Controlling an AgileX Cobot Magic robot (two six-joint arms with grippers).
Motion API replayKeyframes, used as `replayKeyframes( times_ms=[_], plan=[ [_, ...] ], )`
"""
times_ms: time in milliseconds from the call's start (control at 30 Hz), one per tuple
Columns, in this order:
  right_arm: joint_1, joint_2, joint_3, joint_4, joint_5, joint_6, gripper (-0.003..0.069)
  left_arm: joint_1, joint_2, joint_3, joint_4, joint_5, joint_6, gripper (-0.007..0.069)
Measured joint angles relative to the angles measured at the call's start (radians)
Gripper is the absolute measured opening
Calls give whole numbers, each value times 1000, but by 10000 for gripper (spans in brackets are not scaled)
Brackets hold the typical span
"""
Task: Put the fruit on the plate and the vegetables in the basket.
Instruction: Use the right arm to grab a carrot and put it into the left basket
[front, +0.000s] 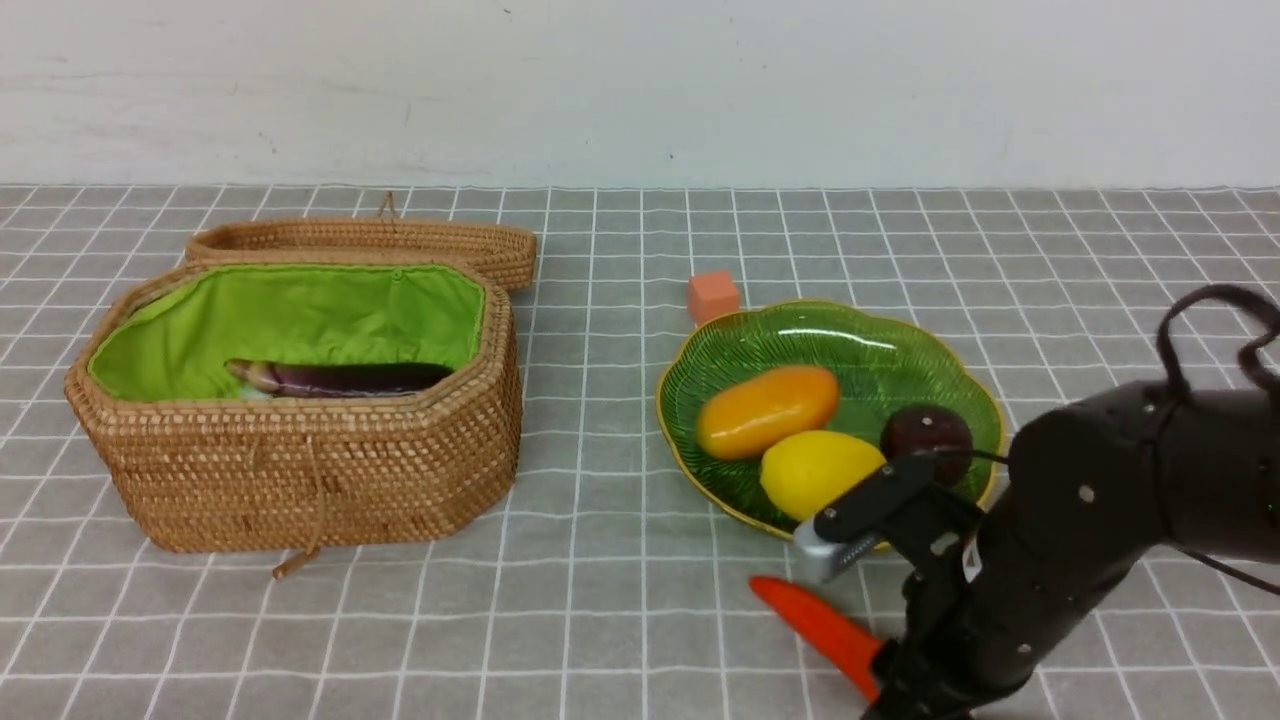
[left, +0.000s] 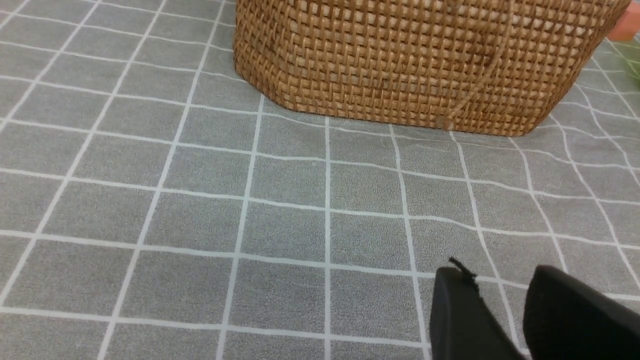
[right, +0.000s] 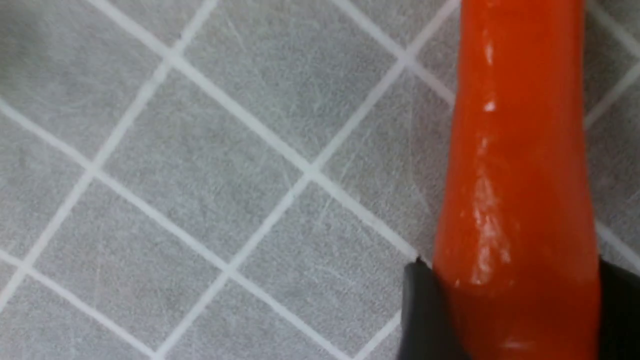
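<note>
Carrot (right: 517, 190) down on the grey checked cloth (front: 600, 620), just in front of the green leaf plate (front: 850, 345). Right gripper (right: 510, 310) straddling its thick end, both fingers (right: 422, 310) hugging the sides, so clamped on it or near enough. Mango (front: 767, 410), lemon (front: 815, 470) and dark maroon fruit (front: 925, 435) all sitting on the plate. Eggplant (front: 345, 378) lying inside the wicker basket (front: 320, 470), lid (front: 400, 245) behind. Left gripper (left: 505, 310) low over bare cloth near the basket, fingers slightly apart, holding nothing.
</note>
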Motion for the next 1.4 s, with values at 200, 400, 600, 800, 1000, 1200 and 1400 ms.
replayKeyframes(
  times_ms=[200, 400, 600, 800, 1000, 1200, 1400],
  plan=[
    [2, 2, -86, 53, 109, -16, 371, 0, 0, 0, 0, 0, 0, 206],
    [41, 6, -337, 255, 274, -161, 371, 0, 0, 0, 0, 0, 0, 207],
    [109, 123, -771, 400, 278, -212, 371, 0, 0, 0, 0, 0, 0, 209],
    [185, 388, -1183, 413, 54, -221, 371, 0, 0, 0, 0, 0, 0, 216],
    [240, 577, -1338, 409, -220, -329, 388, 0, 0, 0, 0, 0, 0, 221],
    [246, 643, -1343, 394, -202, -393, 625, 0, 0, 0, 0, 0, 0, 229],
    [245, 596, -1345, 320, -24, -400, 644, 0, 0, 0, 0, 0, 0, 235]
  ],
)
